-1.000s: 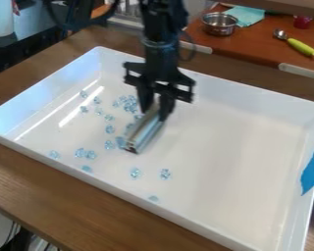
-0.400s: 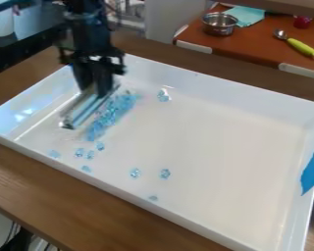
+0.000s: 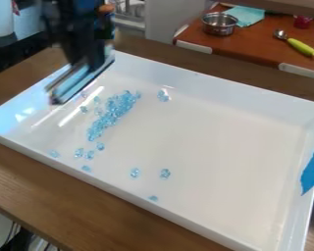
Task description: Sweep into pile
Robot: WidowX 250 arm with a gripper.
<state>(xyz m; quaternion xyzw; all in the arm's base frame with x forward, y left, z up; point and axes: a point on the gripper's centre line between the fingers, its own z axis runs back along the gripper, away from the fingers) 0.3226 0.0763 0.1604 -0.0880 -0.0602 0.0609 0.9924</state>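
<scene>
Loads of pale blue beads (image 3: pixel 112 115) are bunched in a longish heap toward the white tray's (image 3: pixel 231 142) left edge, with strays around it, a few near the front edge. End effector's (image 3: pixel 86 66) got a shiny bar (image 3: pixel 71 84) gripped, slanting by that left edge. Blue tape (image 3: pixel 313 169) on the right edge, wooden desk (image 3: pixel 74 196) underneath.

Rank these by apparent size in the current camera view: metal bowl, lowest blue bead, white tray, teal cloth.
1. White tray
2. Metal bowl and teal cloth: too alike to rank
3. Lowest blue bead
</scene>
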